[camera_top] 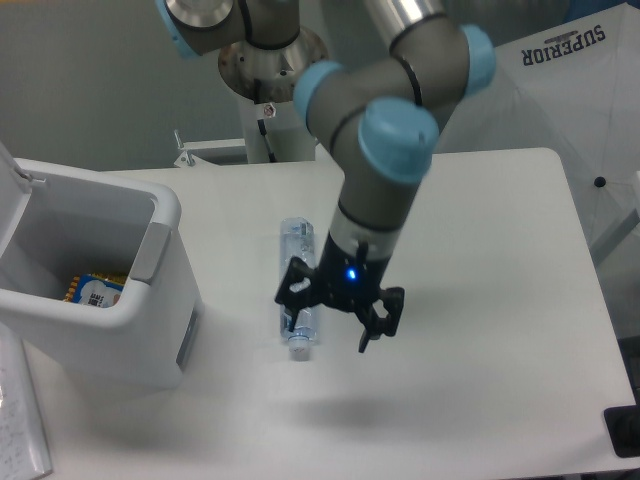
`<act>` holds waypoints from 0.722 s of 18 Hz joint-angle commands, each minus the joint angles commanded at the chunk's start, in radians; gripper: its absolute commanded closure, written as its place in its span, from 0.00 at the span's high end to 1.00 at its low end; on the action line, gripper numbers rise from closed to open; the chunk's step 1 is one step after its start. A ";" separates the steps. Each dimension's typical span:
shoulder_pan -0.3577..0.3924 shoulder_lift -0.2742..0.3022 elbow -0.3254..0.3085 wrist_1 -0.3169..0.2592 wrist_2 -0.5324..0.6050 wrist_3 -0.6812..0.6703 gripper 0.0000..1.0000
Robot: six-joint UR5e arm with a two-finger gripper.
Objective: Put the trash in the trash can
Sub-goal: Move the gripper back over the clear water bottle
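Gripper (338, 321) fingers stood spread apart with nothing between them, a blue light glowing on the wrist just above, as the single UR5e arm (395, 150) hung well above the white table (480, 300). One black finger (293, 296) hung over the lower part of the crushed clear plastic bottle (297, 262), not touching it; the other hung over bare tabletop to the bottle's right. That one bottle lay flat near the table's middle, its white cap (298, 350) pointing toward the near edge. To its left, well apart, stood one large white trash can (150, 330) with a rounded rim and a grey panel (149, 252) on the side facing the bottle, its white lid (14, 205) raised at the far left. Inside the can lay one small packet (96, 290) printed in blue, yellow and white; its lettering was too small to read. Only one legible word appeared anywhere: "SUPERIOR", in dark capitals on a white umbrella-like canopy (560, 90) beyond the table's far right corner. One dark object (622, 430) sat at the near right corner of the scene, cut off by the frame.
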 joint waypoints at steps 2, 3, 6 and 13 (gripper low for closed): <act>-0.023 -0.031 0.015 -0.028 0.051 -0.002 1.00; -0.034 -0.044 0.024 -0.039 0.069 -0.009 1.00; -0.061 -0.095 0.061 -0.069 0.117 -0.058 1.00; -0.121 -0.181 0.129 -0.143 0.196 -0.152 1.00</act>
